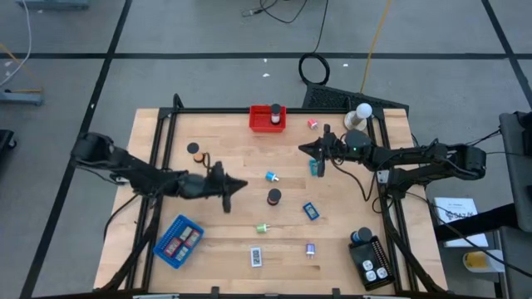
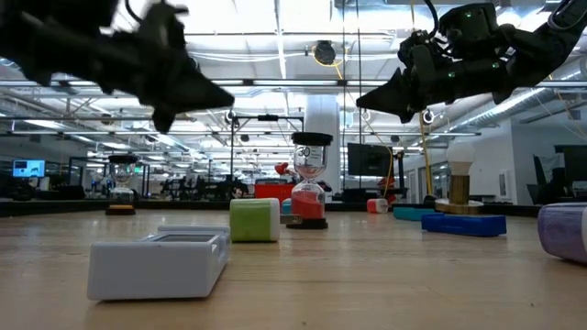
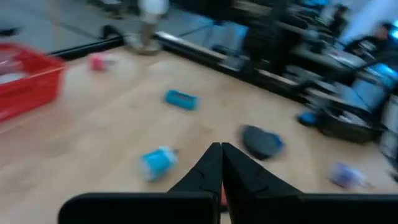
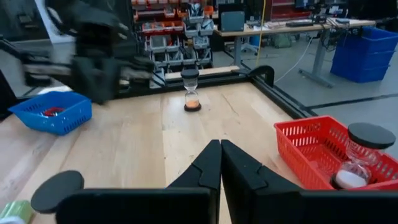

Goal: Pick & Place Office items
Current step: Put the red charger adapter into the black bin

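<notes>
Left gripper [image 1: 241, 184] hovers above mid-table, fingers pressed together, nothing between them. Just beyond its tip stands a small hourglass [image 1: 273, 197], with a light-blue piece [image 1: 271, 176] near it. Right gripper [image 1: 304, 149] is up too, jaws pinched closed and empty, beside a teal block [image 1: 315, 167]. Office items lie scattered: green bit [image 1: 262, 227], white-labelled rectangle [image 1: 256, 257], blue block [image 1: 310, 211].

Left pincer [image 3: 221, 163] is pinched closed over the bench [image 3: 93, 143], blue piece [image 3: 157, 162] at its 9 o'clock, teal block [image 3: 181, 99] at 11.
</notes>
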Motion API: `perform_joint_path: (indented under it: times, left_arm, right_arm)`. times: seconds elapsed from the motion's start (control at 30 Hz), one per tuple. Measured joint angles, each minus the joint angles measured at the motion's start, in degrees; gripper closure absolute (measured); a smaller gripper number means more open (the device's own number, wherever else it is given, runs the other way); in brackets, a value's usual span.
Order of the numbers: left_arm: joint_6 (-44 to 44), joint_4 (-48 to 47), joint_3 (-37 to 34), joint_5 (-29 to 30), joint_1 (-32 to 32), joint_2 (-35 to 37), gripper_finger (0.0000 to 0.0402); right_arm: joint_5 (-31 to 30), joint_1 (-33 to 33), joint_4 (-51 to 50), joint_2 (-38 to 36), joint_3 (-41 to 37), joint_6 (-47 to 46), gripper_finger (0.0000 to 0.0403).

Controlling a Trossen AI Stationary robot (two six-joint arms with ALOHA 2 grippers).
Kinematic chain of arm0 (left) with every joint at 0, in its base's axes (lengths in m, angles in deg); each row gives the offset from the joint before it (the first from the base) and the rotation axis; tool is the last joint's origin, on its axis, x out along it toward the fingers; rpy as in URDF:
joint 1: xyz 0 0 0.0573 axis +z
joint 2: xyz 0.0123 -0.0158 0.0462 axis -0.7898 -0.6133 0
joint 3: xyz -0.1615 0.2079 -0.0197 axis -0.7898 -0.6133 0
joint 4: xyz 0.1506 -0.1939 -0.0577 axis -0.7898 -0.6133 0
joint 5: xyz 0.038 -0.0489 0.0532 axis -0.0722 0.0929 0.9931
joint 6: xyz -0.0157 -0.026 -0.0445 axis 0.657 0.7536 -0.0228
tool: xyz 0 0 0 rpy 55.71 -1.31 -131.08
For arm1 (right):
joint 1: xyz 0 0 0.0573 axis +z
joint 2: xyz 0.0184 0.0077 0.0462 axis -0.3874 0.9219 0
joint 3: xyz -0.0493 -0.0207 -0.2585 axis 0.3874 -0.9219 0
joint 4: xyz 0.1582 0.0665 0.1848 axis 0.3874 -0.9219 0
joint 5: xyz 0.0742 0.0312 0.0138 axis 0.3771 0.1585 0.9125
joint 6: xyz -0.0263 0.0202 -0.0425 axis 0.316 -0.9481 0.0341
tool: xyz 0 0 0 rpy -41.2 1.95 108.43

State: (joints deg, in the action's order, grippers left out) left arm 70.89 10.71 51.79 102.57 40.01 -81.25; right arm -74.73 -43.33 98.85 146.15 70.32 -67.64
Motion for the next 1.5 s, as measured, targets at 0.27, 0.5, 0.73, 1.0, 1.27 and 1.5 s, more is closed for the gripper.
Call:
perform_joint_path:
  times: [0.27, 0.5, 0.73, 1.0, 1.27, 1.5]
  left_arm:
    - [-6.36, 4.34, 0.73, -4.86, 9.92, -7.29, 0.0372]
    - [-13.65, 29.65, 0.89, -16.51, 16.71, -21.53, 0.0396]
    - [-15.41, 38.12, 4.11, -24.1, 22.18, -30.35, 0.0388]
    - [-13.7, 36.19, 10.31, -28.27, 24.01, -40.66, 0.0385]
    - [-17.48, 36.81, 10.78, -28.3, 23.01, -41.47, 0.0398]
    - [-18.32, 33.42, 10.73, -28.25, 23.05, -41.41, 0.0376]
  right_arm:
    - [-3.34, 0.02, 4.47, 0.01, 0.0, -1.92, 0.0399]
    - [-5.89, 0.02, 3.03, 0.54, 0.0, -3.03, 0.0399]
    - [-8.71, 0.03, 0.84, 0.05, 0.5, -8.6, 0.0399]
    - [-18.44, 2.1, -28.2, -0.14, 11.09, -13.76, 0.0399]
    - [-27.02, 7.02, -38.38, 0.23, 15.08, -17.29, 0.0379]
    - [-27.11, 7.53, -38.1, 5.72, 15.08, -21.39, 0.03]
